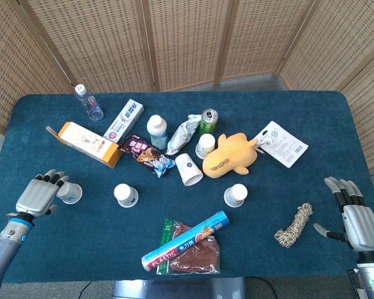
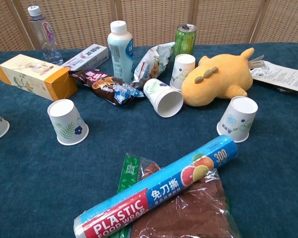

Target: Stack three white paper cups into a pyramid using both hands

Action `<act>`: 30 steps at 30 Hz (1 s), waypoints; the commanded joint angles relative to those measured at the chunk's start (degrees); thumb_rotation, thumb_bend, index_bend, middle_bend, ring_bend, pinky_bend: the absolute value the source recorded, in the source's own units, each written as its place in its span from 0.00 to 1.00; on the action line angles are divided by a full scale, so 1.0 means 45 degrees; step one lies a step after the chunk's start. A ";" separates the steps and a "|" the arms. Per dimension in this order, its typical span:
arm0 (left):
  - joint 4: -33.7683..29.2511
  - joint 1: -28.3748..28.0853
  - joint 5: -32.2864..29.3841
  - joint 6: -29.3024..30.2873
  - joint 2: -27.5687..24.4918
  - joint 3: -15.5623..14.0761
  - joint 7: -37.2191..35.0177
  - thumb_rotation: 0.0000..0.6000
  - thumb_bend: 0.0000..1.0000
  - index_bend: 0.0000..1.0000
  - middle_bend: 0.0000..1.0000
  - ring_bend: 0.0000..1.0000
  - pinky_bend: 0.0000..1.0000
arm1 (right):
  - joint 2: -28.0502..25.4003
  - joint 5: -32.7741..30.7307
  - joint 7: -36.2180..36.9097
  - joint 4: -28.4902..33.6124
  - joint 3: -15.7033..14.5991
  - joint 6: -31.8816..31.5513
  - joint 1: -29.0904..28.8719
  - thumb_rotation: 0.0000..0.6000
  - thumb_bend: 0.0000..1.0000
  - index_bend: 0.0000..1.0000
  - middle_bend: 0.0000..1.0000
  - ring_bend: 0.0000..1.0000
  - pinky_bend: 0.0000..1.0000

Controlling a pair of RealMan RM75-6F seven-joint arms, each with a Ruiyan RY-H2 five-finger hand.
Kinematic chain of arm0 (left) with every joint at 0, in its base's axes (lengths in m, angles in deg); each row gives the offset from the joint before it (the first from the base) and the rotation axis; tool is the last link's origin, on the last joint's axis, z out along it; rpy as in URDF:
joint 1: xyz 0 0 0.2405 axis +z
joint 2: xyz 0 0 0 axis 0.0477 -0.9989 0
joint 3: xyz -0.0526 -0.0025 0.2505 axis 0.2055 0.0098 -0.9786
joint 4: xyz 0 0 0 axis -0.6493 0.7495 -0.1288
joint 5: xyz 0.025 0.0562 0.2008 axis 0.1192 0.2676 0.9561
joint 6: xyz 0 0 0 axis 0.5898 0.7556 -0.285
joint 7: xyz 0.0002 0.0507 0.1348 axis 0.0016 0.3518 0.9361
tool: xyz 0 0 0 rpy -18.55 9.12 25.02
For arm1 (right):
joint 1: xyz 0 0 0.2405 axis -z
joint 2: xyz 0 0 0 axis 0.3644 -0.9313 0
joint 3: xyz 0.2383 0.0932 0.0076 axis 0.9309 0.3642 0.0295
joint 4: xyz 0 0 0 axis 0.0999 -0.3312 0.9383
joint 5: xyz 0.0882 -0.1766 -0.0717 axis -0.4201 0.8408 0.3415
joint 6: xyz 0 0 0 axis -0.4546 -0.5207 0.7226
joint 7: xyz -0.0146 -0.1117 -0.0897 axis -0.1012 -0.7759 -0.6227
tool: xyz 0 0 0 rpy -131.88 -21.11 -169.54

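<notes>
Woven screens stand behind the blue surface (image 1: 311,118). My left robot hand (image 1: 37,196) sits at the left edge with its fingers apart, touching or just beside the leftmost cup (image 1: 70,192); I cannot tell whether it grips it. My right robot hand (image 1: 355,215) rests spread and empty near the rope bundle (image 1: 294,225). Two more cups stand upside down, the left-centre cup (image 1: 125,195) and the right-centre cup (image 1: 235,195), either side of the plastic wrap roll (image 1: 186,248).
</notes>
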 commanded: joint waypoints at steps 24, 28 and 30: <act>-0.0692 0.0115 0.0351 0.1223 0.1016 0.1101 0.0387 1.00 0.31 0.41 0.44 0.39 0.49 | 0.0005 0.0063 0.0008 0.0025 -0.0043 0.0035 -0.0015 1.00 0.00 0.00 0.00 0.00 0.00; -0.1287 -0.0137 -0.0065 0.1091 0.1260 0.1410 0.1201 1.00 0.31 0.41 0.44 0.39 0.49 | 0.0004 0.0079 0.0026 0.0022 -0.0050 0.0037 -0.0019 1.00 0.00 0.00 0.00 0.00 0.00; -0.1460 -0.0288 -0.0312 0.1008 0.1424 0.1547 0.1702 1.00 0.31 0.41 0.44 0.39 0.49 | -0.0003 0.0081 0.0039 0.0020 -0.0050 0.0036 -0.0019 1.00 0.00 0.00 0.00 0.00 0.00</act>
